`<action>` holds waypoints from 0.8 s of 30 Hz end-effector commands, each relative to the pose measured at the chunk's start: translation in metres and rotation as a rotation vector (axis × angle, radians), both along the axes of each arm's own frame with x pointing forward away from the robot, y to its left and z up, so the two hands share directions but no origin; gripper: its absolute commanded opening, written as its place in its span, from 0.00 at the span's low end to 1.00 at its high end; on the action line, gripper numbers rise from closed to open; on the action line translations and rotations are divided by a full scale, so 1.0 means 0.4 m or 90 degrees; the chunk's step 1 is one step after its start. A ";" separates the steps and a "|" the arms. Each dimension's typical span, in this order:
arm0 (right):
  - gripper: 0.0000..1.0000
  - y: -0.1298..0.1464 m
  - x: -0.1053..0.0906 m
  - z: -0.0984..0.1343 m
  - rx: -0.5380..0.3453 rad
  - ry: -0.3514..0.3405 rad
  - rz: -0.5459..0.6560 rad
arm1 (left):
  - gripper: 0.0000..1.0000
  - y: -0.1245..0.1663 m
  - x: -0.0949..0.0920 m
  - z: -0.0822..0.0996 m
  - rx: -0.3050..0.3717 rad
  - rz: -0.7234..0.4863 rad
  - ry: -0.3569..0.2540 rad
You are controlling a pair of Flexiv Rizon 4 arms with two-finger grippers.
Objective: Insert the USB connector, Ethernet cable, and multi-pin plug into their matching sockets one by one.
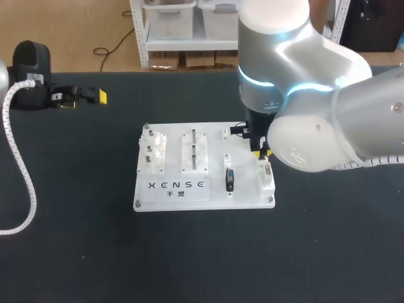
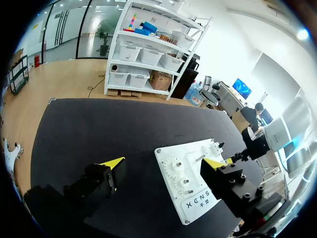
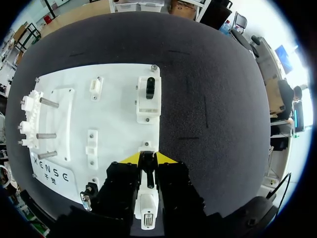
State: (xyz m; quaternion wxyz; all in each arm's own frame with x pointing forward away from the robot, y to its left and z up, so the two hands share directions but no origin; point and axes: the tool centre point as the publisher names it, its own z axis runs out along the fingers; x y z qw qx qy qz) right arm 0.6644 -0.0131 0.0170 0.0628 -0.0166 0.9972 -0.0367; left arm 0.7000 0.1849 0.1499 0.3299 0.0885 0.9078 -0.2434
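Your right claw (image 3: 148, 157) is hovering over the right rear part of the white board (image 1: 246, 199). It is clenching a small dark plug (image 3: 144, 167) between its yellow tips. Which of the three connectors this is, I cannot tell. The plug is standing at the far end of a white socket block (image 3: 147, 196), and the fingers are hiding whether it is entering an opening there. At the near end of that block the multi-pin socket (image 1: 266, 169) is showing a bare metal face, so I am judging that the multi-pin plug is not yet in.

Just beside that block, toward the board's middle, a black connector (image 1: 230, 180) is sitting in its own holder. It is the multi-pin plug, still waiting to be inserted. Beyond the claw, near the board's rear edge, another white holder (image 3: 148, 106) is carrying a dark piece (image 3: 150, 88). I cannot tell whether that is a plug pushed home or one waiting. By my reckoning you are standing near the middle of the job, with one connector perhaps in, one in hand and at least the multi-pin socket waiting.

Your left claw (image 1: 81, 96) is lying released, fingers wide apart with nothing between them. It is sitting raised over the bench (image 1: 328, 252), well apart from the board on its left side.
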 end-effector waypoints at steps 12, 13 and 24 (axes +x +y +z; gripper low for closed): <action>1.00 0.017 0.029 0.130 0.033 -0.094 0.003 | 1.00 0.000 0.000 0.000 0.000 0.000 0.000; 1.00 0.024 0.026 0.142 0.034 -0.098 0.006 | 1.00 0.000 0.000 0.000 0.000 0.000 0.000; 1.00 0.111 -0.053 0.186 0.048 -0.049 0.030 | 1.00 0.000 0.000 0.000 0.000 0.000 0.000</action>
